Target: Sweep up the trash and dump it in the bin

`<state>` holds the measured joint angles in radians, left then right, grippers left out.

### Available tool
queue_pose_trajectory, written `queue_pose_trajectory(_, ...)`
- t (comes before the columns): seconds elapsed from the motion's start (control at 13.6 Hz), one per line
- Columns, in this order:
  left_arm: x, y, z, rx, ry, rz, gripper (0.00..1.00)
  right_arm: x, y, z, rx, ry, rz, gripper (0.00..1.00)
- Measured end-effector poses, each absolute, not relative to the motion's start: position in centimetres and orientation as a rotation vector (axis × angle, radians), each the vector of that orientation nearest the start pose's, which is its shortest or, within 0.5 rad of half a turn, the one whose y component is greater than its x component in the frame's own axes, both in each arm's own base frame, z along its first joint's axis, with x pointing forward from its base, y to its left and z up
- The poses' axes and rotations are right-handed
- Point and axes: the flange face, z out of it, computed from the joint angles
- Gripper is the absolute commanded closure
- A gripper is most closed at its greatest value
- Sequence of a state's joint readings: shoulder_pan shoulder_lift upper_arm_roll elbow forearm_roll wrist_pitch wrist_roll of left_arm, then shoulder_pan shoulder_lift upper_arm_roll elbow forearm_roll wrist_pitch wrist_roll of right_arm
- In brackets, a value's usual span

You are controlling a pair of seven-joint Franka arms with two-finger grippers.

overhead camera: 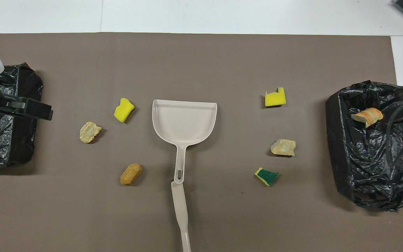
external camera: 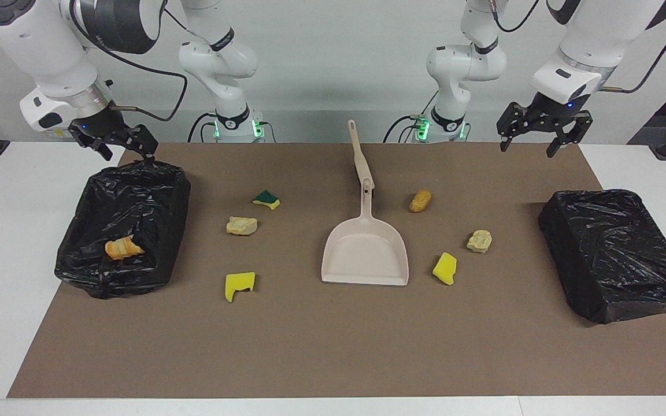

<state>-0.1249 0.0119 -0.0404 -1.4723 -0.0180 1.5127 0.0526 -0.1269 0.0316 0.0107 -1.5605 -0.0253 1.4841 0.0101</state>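
While both arms hang raised at the two ends of the table, the beige dustpan lies flat in the middle of the brown mat, its open mouth pointing away from the robots. A slim beige handle, seemingly the hand brush's, lies in line with the dustpan's handle, nearer to the robots, and their ends touch or overlap.

The trash lies scattered on the mat on either side of the pan. Toward the right arm's end are a green-and-yellow sponge, a beige bread-like lump and a bright yellow sponge chunk, the green one nearest to the robots and the yellow chunk farthest. Toward the left arm's end are an orange-brown lump, a second beige lump and a second yellow sponge chunk, in the same order. None of them touches the dustpan.

A black-lined bin stands at the right arm's end, with one orange-and-cream scrap already inside. A second black-bagged bin stands at the left arm's end.

The right gripper hovers high over its bin, fingers spread and holding nothing. The left gripper hangs high near the dustpan-side edge of the other bin, fingers likewise released and empty.
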Motion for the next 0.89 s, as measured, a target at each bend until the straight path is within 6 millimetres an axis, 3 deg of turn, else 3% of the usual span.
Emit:
queue_pose_trajectory(0.3,54.46,-9.30,65.88,-3.142,0.349,-0.041,0.00,55.02,-6.03,61.65,-3.153,0.182,0.149,0.00)
queue_pose_trajectory(0.89,54.19,-9.56,65.81,-3.141,0.357,-0.021,0.00,54.99,-6.33,61.67,-3.152,0.190,0.148,0.00)
